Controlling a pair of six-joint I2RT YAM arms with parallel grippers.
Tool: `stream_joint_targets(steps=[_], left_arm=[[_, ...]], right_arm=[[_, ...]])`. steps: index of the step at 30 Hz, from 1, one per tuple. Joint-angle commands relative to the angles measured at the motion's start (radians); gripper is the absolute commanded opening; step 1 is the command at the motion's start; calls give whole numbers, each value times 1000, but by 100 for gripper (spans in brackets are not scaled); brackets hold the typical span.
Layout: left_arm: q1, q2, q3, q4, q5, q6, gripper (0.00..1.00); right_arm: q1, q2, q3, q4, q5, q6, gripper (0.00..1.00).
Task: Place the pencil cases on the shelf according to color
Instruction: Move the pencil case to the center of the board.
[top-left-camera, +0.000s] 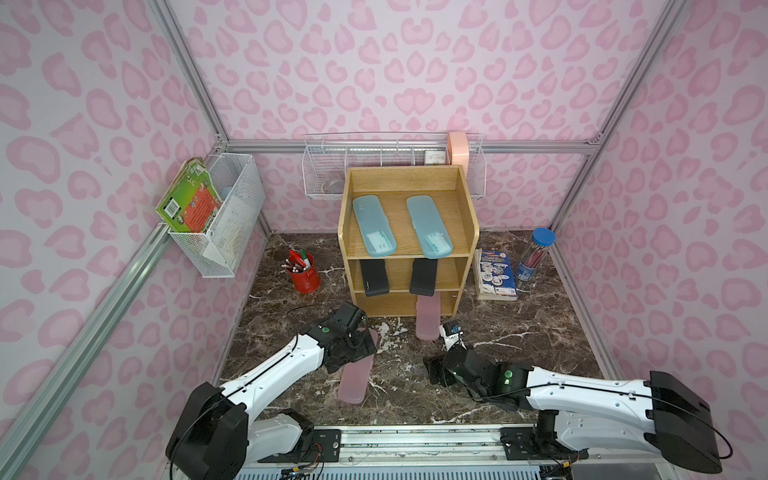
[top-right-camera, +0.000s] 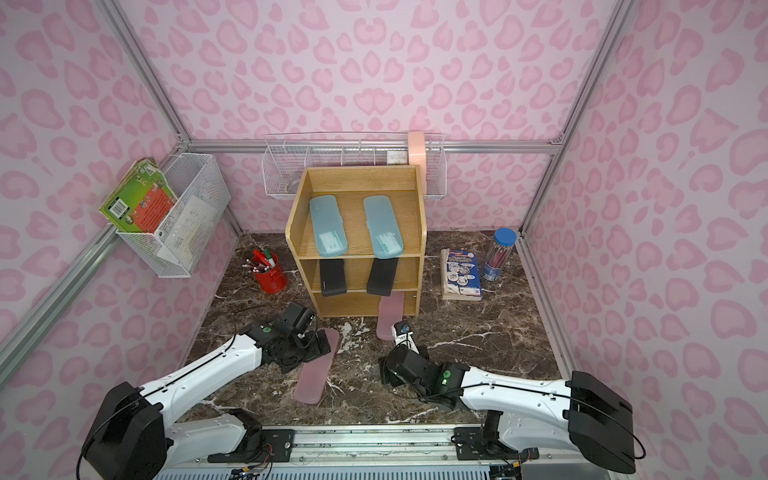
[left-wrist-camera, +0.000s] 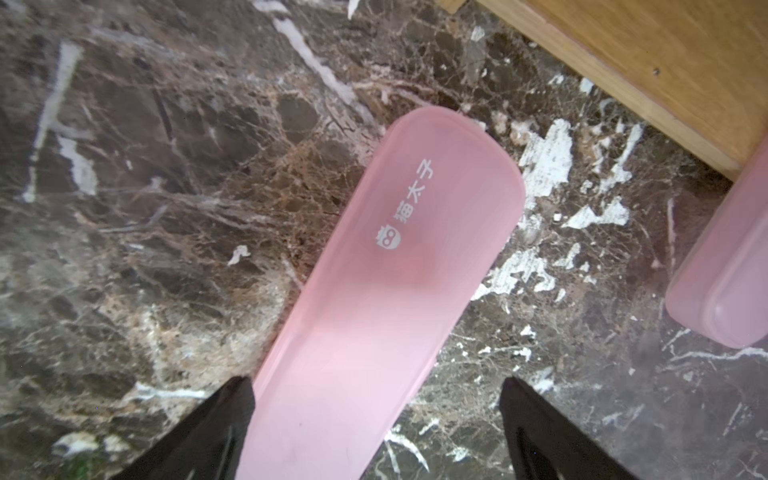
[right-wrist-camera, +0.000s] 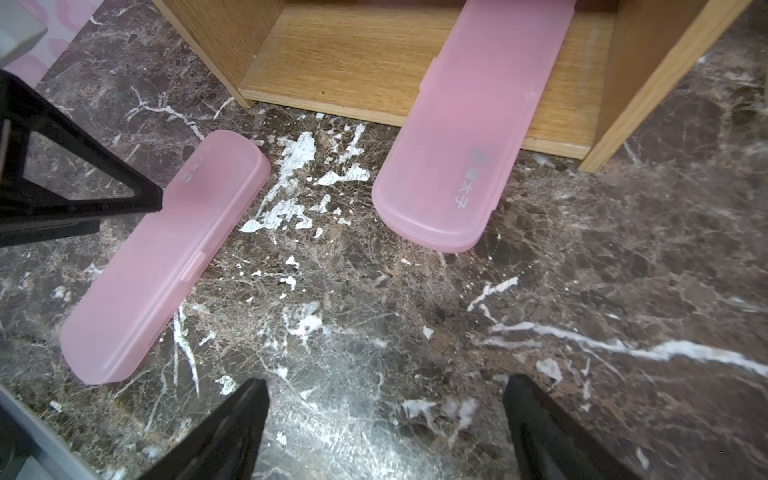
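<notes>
- Marble tabletop (top-left-camera: 519, 332) is carrying the shelf (top-left-camera: 468, 208).
- Left gripper (left-wrist-camera: 376, 380) is straddling a pink case (left-wrist-camera: 395, 249), jaws wide, seemingly unclamped.
- Right gripper (right-wrist-camera: 386, 380) is hanging wide, empty.

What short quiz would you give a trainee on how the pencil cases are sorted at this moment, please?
1. True or false: both light-blue cases lie on the top tier of the shelf.
2. Which tier holds the black cases? A top, B middle, C bottom.
3. Which end effector straddles the pink case lying wholly outside the shelf?
Key: 1 true; 2 B; 3 the left end effector, jaws open.
</notes>
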Motion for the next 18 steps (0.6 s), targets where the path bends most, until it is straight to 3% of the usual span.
stream_joint_targets(steps=[1,9,18], left_arm=[[0,-38,6,-91,-72,24,99],[-31,-52,-55,-165,-9,121,97],[-191,-68,-144,3,86,-13,98]], right_arm=[[25,9,18,7,7,41,93],[69,137,86,7,36,88,94],[72,166,116,-58,70,135,95]])
